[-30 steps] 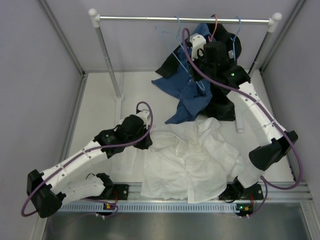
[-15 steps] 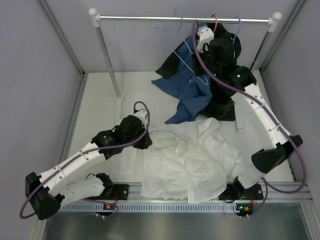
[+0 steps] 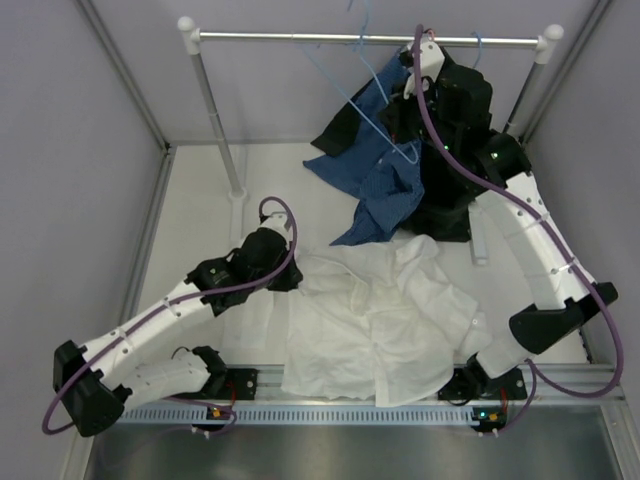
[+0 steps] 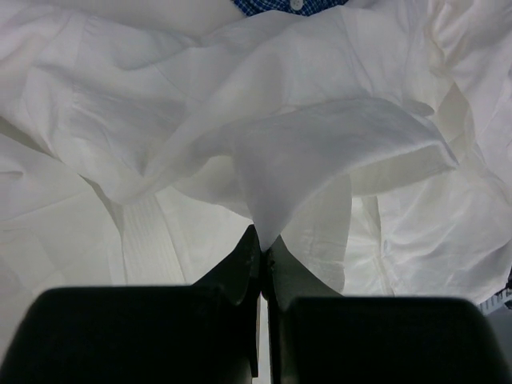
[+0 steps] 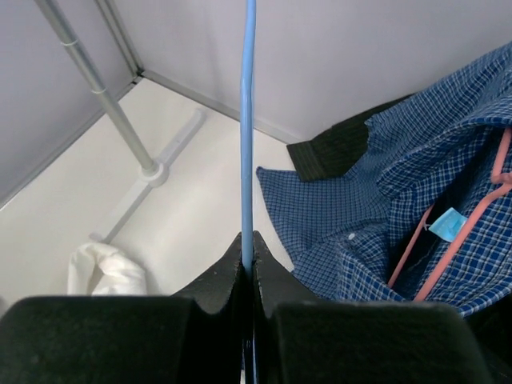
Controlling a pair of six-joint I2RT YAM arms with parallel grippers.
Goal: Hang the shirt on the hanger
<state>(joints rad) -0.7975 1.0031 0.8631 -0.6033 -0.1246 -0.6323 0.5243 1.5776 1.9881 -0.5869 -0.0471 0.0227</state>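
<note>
the white shirt (image 3: pixel 380 320) lies crumpled on the table (image 3: pixel 200 210), at the near centre between the two arm bases. the left gripper (image 4: pixel 260 240) sits at the shirt's far-left edge, its jaws pressed together and pinching a raised fold of the white fabric. the rest of the shirt spreads to the right and near side of that fold.

the light-blue hanger (image 5: pixel 249 120) is up at the far side, just beside the rail (image 3: pixel 300 37), and its hook appears above the rail. the right gripper (image 5: pixel 247 244) pinches the hanger's thin wire between closed jaws; in the right wrist view the wire runs straight up from the fingertips.

obstructions: a blue checked shirt (image 3: pixel 375 190) hangs in a heap directly below and to the right of the hanger, and its lower edge touches the far edge of the white shirt. a black garment (image 3: pixel 450 210) bulks behind it, under the right arm. a red hanger (image 5: pixel 448 256) lies inside the checked shirt. the rack post (image 3: pixel 215 110) stands to the far left, well apart from both grippers.
</note>
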